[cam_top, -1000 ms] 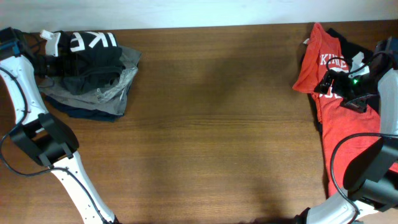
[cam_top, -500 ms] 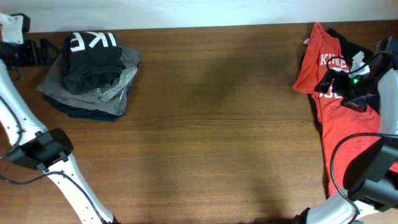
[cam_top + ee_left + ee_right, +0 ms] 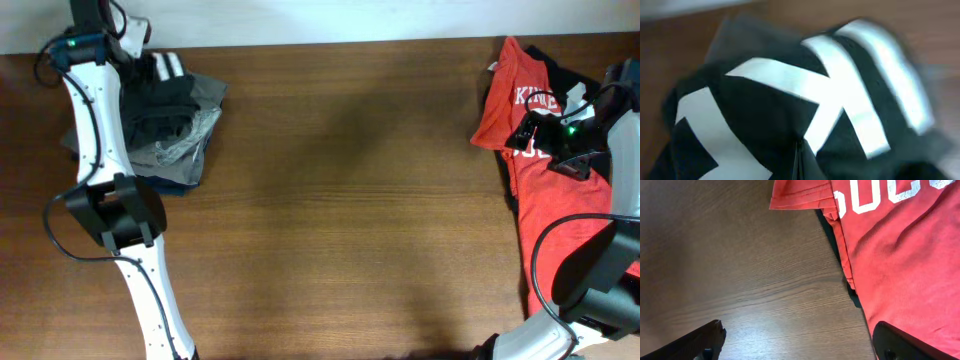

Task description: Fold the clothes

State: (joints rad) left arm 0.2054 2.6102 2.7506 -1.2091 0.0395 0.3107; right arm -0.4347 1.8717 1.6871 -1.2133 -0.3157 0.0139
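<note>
A pile of folded clothes (image 3: 190,140) lies at the table's far left, topped by a black garment with white letters (image 3: 170,100). In the left wrist view that black garment (image 3: 765,115) fills the blurred frame, close up. My left gripper (image 3: 148,62) (image 3: 797,162) hovers over the pile's back edge with its fingers shut together; a bit of the black garment is pinched between them. A red shirt with white print (image 3: 520,100) (image 3: 900,255) sprawls at the far right. My right gripper (image 3: 535,135) (image 3: 797,347) stands open at the shirt's left edge, one finger over bare wood, the other over red cloth.
Dark clothing (image 3: 832,235) pokes out from under the red shirt. Grey and dark blue pieces (image 3: 150,178) make up the lower layers of the left pile. The brown wooden table (image 3: 350,200) stretches between the two heaps.
My left arm has swung from the table's far-left edge in over the pile, and its gripper has gone from open to shut. The right arm has not moved.
</note>
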